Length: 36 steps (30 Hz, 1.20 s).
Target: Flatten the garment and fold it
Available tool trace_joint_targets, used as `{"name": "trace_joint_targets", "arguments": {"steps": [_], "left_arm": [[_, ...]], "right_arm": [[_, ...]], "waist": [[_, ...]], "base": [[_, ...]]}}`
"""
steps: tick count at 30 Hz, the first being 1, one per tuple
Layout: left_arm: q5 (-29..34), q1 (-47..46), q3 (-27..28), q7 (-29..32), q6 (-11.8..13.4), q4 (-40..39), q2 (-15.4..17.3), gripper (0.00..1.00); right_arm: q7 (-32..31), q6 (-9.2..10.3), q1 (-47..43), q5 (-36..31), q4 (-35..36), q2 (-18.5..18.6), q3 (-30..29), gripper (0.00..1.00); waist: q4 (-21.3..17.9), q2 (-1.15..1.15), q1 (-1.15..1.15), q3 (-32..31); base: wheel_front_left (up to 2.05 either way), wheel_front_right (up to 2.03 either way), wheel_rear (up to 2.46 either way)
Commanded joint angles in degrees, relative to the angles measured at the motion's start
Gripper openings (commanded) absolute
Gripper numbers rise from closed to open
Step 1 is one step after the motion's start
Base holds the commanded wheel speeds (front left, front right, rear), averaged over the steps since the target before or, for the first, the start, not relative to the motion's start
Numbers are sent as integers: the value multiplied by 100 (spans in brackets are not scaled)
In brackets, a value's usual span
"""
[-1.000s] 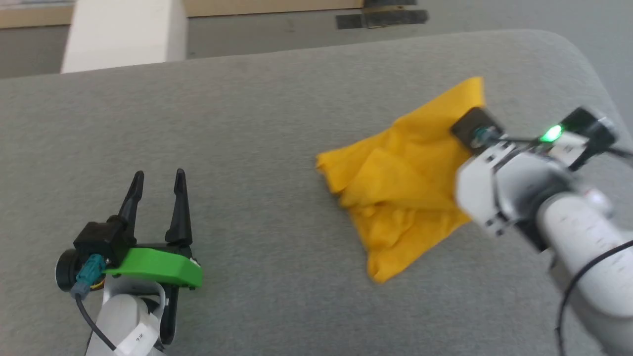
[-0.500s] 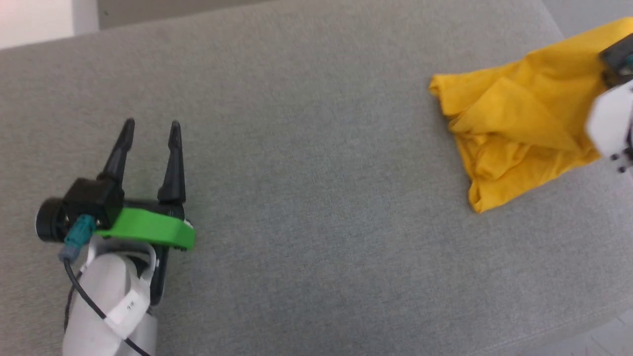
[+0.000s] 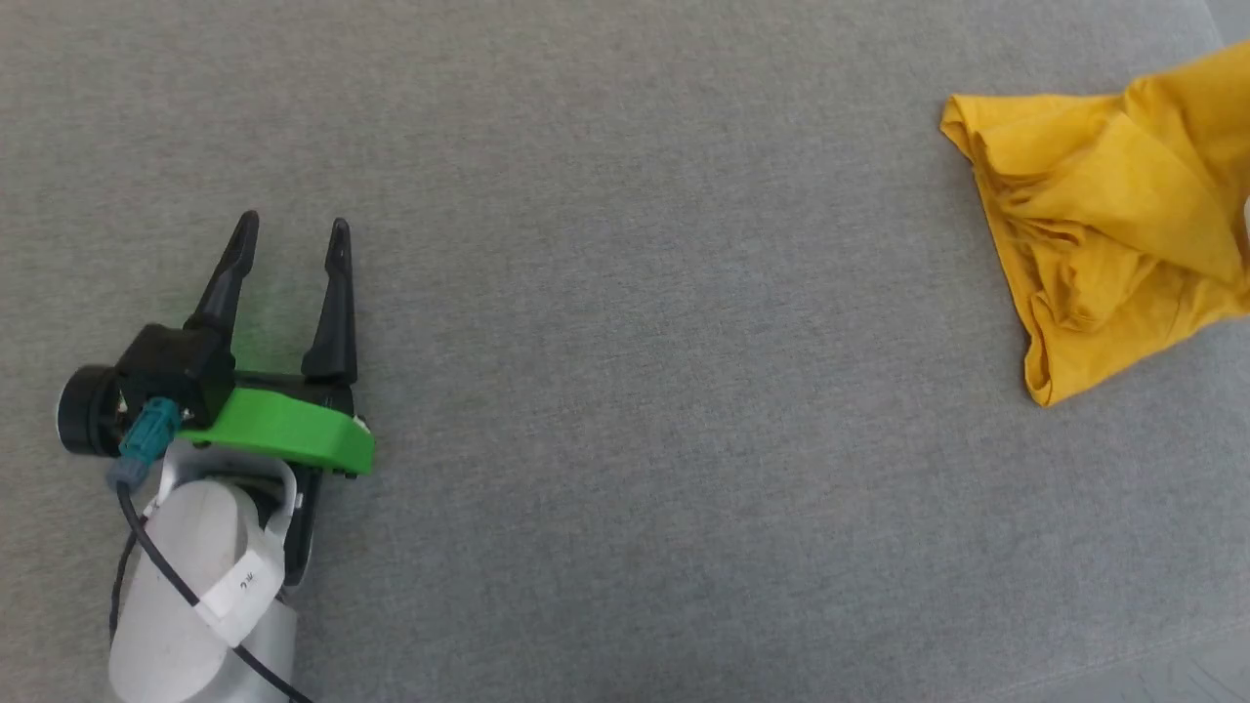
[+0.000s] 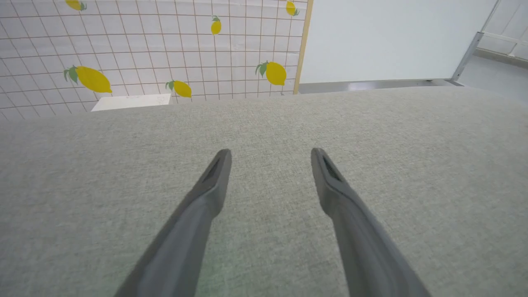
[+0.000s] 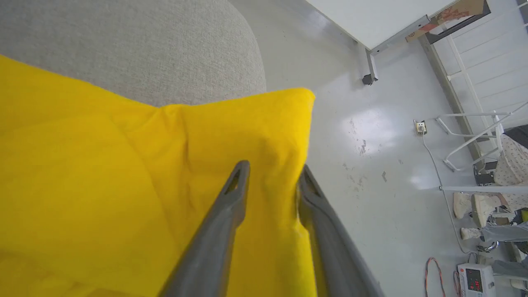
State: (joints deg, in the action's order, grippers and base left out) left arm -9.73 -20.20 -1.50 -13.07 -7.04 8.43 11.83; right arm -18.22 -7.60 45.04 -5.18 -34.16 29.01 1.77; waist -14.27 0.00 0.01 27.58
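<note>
The garment (image 3: 1104,225), a bright yellow T-shirt showing plain yellow, lies crumpled at the right edge of the head view on the grey padded table (image 3: 635,391). In the right wrist view one corner of the garment (image 5: 103,173) stands raised past the table's rounded end. My right gripper (image 5: 274,166) has its fingers half open and still opening, letting go of that corner's fabric. My left gripper (image 3: 290,229) rests far to the left of the shirt, open and holding nothing. Bare grey cloth shows between its fingers (image 4: 270,154).
The table's rounded end (image 5: 247,62) drops to a glossy grey floor (image 5: 371,144) with a cable and a small device. Beyond the table's far edge are a lemon-patterned tiled wall (image 4: 144,49), a white box (image 4: 130,102) and a white panel (image 4: 392,37).
The head camera has tipped down and the shirt has been dragged right, so it sits farther right in the picture and the right arm has gone off its edge. The left gripper stays open.
</note>
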Motion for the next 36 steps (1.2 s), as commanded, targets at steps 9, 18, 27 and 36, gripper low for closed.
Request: {"name": "trace_joint_targets", "arguments": {"steps": [9,18,27,36], "left_arm": [[-116,362,-44,-141,93,425,-191,100],[-200,792,-78,-182,219,558,-441,100],[-329,1143,-166,-190,231,669,-604,100],[-370,1298,-261,-192,200,728,-694,100]], "right_arm": [[755,11,-317,59,-156,-533,-689,100],[1651,11,-1391,1226,772,-1228,-1097,100],[2227,11,-2871,1553,2411,-2041,-1107,100],[2602,11,-4102,1345,3230,-2562,-751,100]], "waist": [[239,0,-1,-1262],[657,0,-1,-2228],[1078,0,-1,-2640],[1332,0,-1,-2749]], "base": [[0,0,0],[0,0,0],[0,0,0],[0,0,0]]}}
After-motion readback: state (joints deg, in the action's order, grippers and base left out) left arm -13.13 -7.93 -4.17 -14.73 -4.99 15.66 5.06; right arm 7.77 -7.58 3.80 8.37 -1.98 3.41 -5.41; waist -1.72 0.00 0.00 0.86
